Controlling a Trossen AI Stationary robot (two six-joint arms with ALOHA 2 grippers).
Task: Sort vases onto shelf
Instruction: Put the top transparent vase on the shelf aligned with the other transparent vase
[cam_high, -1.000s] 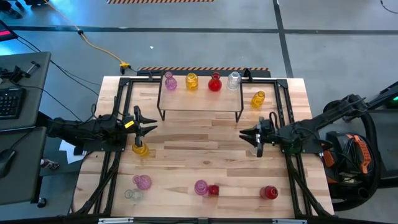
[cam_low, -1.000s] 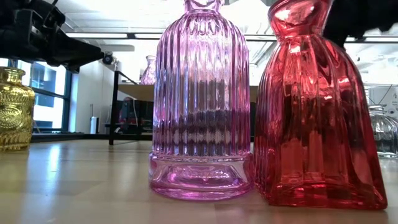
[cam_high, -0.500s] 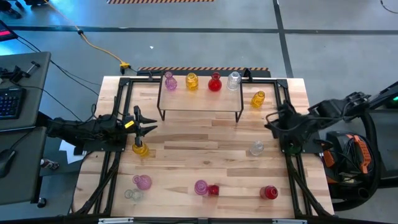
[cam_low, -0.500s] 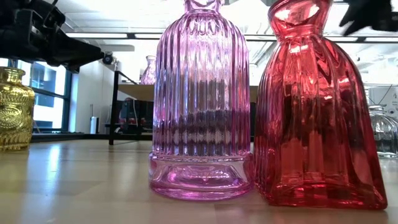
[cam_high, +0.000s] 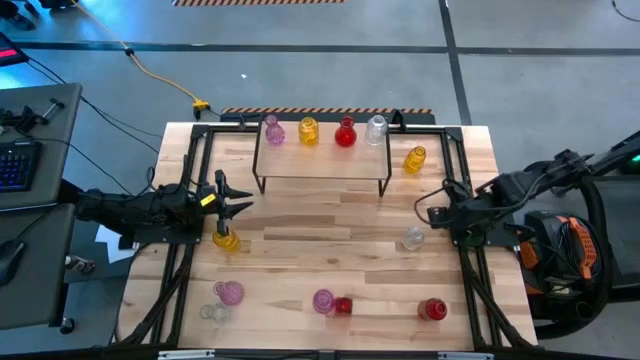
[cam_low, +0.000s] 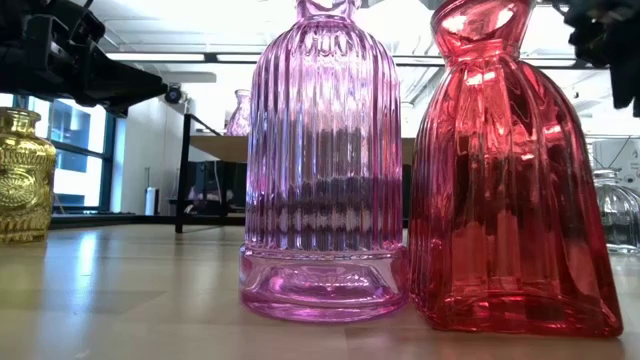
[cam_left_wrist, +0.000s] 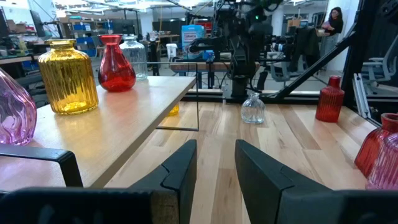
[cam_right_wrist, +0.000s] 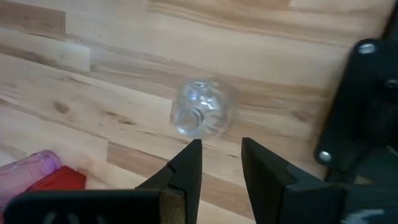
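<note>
The shelf (cam_high: 320, 165) stands at the table's far middle. On its board stand a pink (cam_high: 273, 131), a yellow (cam_high: 308, 130), a red (cam_high: 345, 132) and a clear vase (cam_high: 376, 129). Other vases stand upright on the table: yellow (cam_high: 415, 159), clear (cam_high: 412, 238), yellow (cam_high: 226, 238), pink (cam_high: 229, 292), clear (cam_high: 210, 312), pink (cam_high: 323, 300), red (cam_high: 343, 305) and red (cam_high: 432, 309). My right gripper (cam_high: 432, 214) hangs open above the table, pointing down, just far-right of the clear vase (cam_right_wrist: 200, 116). My left gripper (cam_high: 248, 207) waits open and level at the left, beside the yellow vase.
Black frame rails (cam_high: 462, 240) run along both table sides, and one shows close to my right gripper (cam_right_wrist: 360, 106). Bare wood lies between the shelf and the near row of vases. In the low view a pink vase (cam_low: 322, 160) and a red one (cam_low: 510, 170) fill the foreground.
My right gripper has drawn back from the clear vase toward the table's right edge and come down. It has rolled and tipped from level to pointing down. The clear vase, earlier hidden under it, now stands uncovered in the same place.
</note>
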